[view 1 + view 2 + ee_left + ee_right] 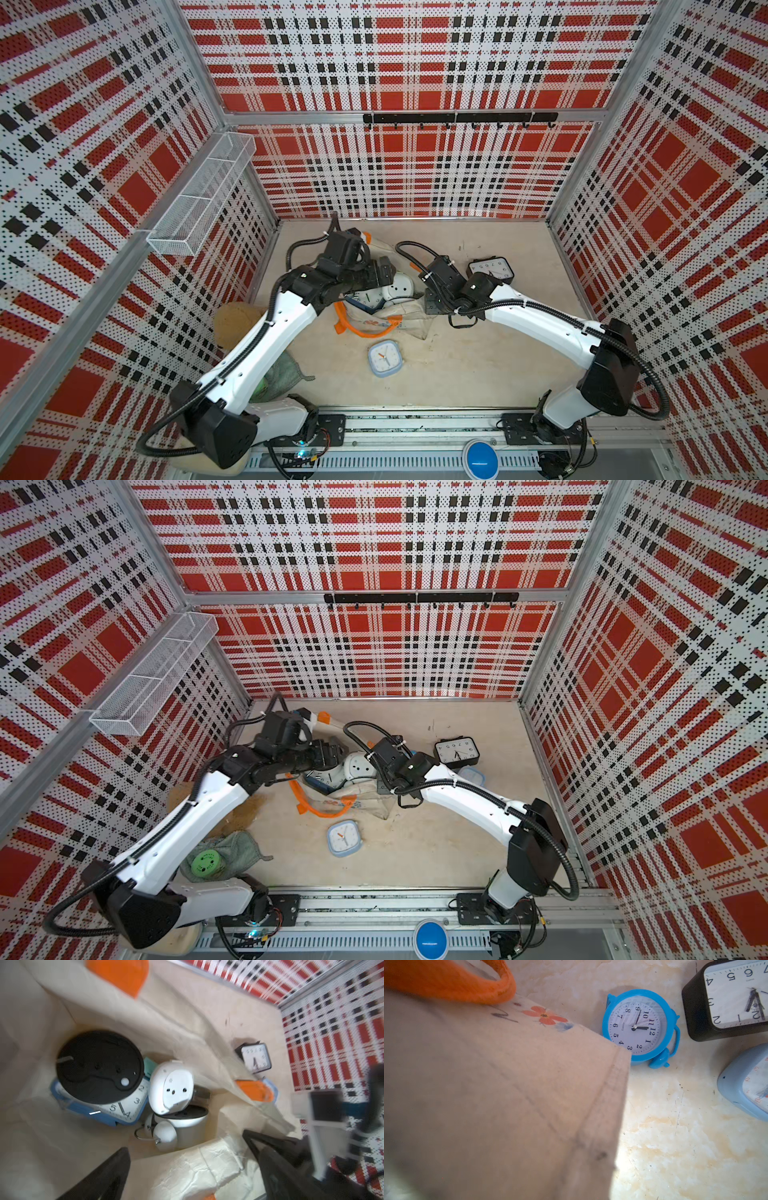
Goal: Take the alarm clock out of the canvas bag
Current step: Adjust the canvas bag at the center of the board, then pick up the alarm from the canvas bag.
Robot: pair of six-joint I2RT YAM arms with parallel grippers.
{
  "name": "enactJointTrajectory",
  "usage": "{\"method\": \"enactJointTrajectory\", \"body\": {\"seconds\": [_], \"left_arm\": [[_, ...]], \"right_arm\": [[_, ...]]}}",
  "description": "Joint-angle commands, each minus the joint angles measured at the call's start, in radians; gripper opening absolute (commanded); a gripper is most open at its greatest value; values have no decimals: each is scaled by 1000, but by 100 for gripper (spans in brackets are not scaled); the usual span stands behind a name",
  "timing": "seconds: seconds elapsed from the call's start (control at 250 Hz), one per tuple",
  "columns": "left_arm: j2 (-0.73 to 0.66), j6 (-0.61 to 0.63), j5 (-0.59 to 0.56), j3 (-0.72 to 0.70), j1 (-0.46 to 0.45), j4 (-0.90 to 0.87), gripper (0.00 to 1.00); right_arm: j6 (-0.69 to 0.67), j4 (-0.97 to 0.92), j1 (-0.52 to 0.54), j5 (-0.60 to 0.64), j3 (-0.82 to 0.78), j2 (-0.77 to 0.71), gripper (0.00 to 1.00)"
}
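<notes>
My left gripper [185, 1140] gapes wide over the canvas bag [409, 318], which lies mid-table, long axis roughly left-to-right, mouth upward around a white alarm clock [172, 1088], while my right gripper [432, 301] pinches its rim.

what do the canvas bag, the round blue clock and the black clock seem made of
canvas bag: woven cloth, matte cream; weave, seams and soft folds show. Its orange handle: thicker fabric strap, fuzzy edge. round blue clock: probably moulded plastic, smooth, slightly glossy rim. black clock: probably plastic too, smooth dark casing, faint sheen.
</notes>
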Motion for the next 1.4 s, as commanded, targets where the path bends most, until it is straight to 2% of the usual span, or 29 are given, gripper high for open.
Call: {"method": "enactJointTrajectory", "body": {"seconds": [0.0,0.212,0.384,0.584,0.988,1.328,1.396], "left_arm": [[43,-61,31,-32,-20,106,99],[118,-62,40,-151,-19,210,99],[189,-84,80,-235,-8,374,99],[268,-50,83,-227,13,441,100],[290,-12,-31,-260,58,527,99],[386,-25,25,-241,61,640,100],[399,-28,38,-234,52,663,95]], "right_arm": [[8,-3,4,6,-26,-30,0],[-15,18,3,-23,-25,-17,0],[-39,28,2,-64,9,11,0],[-62,38,1,-95,29,31,0],[-66,44,1,-124,9,33,0],[-80,40,1,-121,17,37,0],[-81,39,0,-121,15,41,0]]}}
